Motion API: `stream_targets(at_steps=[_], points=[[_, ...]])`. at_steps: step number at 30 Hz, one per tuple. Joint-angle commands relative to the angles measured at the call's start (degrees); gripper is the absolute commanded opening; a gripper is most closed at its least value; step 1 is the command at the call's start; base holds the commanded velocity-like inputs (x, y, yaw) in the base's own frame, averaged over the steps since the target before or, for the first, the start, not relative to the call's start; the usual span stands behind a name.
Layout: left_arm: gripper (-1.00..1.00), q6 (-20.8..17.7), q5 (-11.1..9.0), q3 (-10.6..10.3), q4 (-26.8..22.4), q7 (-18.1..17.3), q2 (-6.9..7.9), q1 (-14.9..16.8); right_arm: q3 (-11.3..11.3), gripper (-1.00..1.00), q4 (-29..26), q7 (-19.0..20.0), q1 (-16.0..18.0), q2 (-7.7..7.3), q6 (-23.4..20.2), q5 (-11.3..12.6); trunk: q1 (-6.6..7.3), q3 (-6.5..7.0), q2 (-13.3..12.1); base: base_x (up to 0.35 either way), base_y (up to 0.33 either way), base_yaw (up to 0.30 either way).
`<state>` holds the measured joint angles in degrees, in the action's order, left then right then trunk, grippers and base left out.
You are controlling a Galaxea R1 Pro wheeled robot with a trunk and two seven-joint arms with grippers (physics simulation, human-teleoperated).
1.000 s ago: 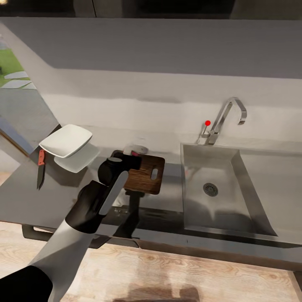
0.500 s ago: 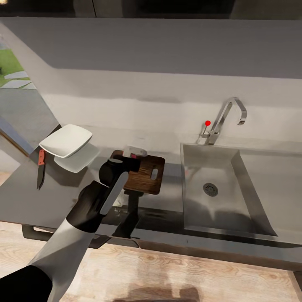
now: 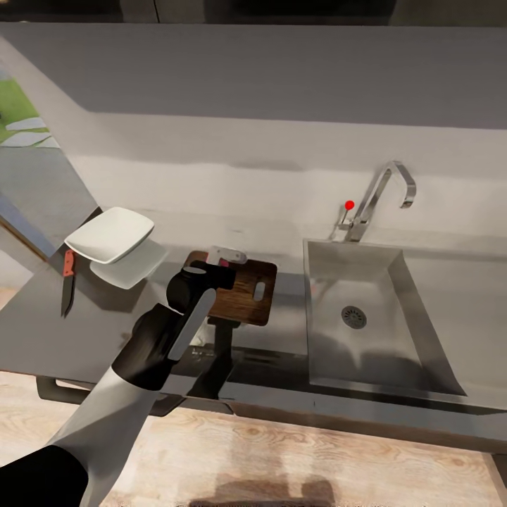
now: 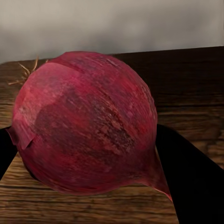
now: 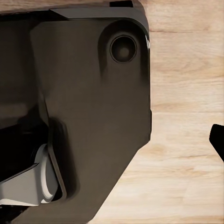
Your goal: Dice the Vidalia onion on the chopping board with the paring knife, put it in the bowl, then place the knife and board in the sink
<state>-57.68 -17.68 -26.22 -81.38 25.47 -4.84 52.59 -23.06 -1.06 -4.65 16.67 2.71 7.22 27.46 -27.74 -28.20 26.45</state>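
Observation:
The dark red Vidalia onion rests on the brown chopping board, with a dark finger against each side. Over the board's far left corner my left gripper is shut on the onion, which peeks out pink under the wrist. The red-handled paring knife lies on the countertop at far left, beside the white bowl. The grey sink stands at right, nothing in it. One dark fingertip of my right gripper hangs over pale wood floor.
A chrome tap with a red knob rises behind the sink. The glossy worktop mirrors the bowl. A grey wall backs the counter. The counter's front edge runs above the wood floor.
My left wrist has dipped a little toward the board with the onion still between the fingers. The camera has shifted very slightly.

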Motion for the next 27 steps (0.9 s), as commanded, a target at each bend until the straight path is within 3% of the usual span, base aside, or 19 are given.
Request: stream_targets(at_steps=[1,27], points=[[-1.00,-0.19,-0.51,-0.06,0.01,0.54,0.01,0.05,-0.49,1.00,0.04,-0.18,0.02,0.02,0.16,0.49,-0.02,-0.14,0.08,0.000,0.000,0.000],[-1.00,-0.15,-0.51,-0.06,-0.24,0.54,0.01,0.05,-0.49,1.00,0.05,-0.19,0.02,0.02,0.16,0.49,-0.02,-1.35,0.08,0.000,0.000,0.000]])
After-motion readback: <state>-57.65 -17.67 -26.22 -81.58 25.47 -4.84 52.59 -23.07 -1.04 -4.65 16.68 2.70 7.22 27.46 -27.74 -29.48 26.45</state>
